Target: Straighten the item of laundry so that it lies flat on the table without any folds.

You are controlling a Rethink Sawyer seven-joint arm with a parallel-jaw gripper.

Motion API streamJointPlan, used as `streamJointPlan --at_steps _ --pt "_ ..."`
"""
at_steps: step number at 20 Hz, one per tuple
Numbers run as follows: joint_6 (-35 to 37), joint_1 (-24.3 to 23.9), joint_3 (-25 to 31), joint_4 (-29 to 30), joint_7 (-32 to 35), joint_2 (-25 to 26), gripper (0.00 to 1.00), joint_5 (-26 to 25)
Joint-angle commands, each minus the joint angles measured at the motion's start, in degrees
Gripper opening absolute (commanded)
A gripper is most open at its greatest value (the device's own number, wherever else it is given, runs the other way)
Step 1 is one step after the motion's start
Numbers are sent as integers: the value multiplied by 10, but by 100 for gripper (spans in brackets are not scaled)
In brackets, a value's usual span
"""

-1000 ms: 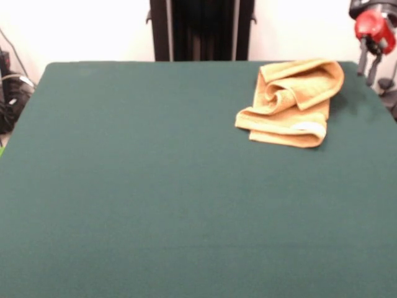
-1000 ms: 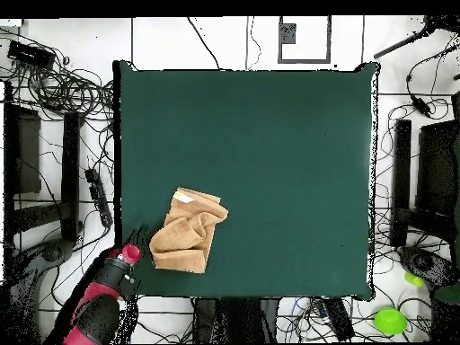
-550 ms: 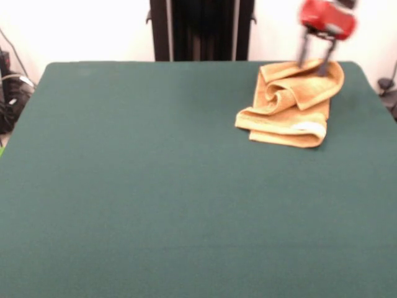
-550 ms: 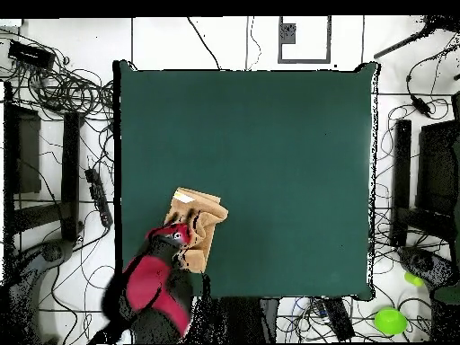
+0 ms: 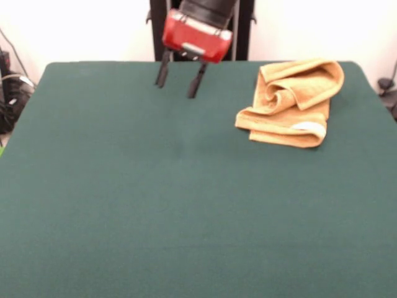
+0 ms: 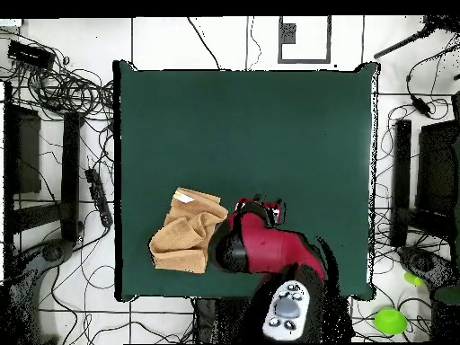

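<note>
Over the last second we swung the gripper (image 5: 180, 82) from the table's (image 5: 124, 205) right edge, across the towel (image 5: 291, 102), to bare felt at its 9 o'clock in the front view. Jaws were spread, holding nothing. Towel hadn't moved: bunched and folded at the table's 1 o'clock corner, white label (image 5: 308, 128) showing. No progress on flattening; we judged a grasp was yet to come.

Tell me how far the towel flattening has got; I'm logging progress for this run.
Nothing looks done yet: the orange-tan hand towel lies bunched and folded over itself near a corner of the green table, its white label showing. Nothing is in hand: the gripper hangs open and empty over bare felt beside the towel, not touching it. Left: grasp an edge, unfold the layers, and spread the towel flat.
</note>
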Motion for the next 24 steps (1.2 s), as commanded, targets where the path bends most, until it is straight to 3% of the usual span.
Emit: streamJointPlan --at_steps 1,8,13,19,24 --pt "165 -19 165 -79 -44 19 100 -10" --pt "330 -15 136 -174 57 65 100 68" --pt "449 -24 133 -246 71 94 100 91" --pt "559 -13 100 -297 174 127 100 143" --pt "571 14 62 -324 274 181 100 178"
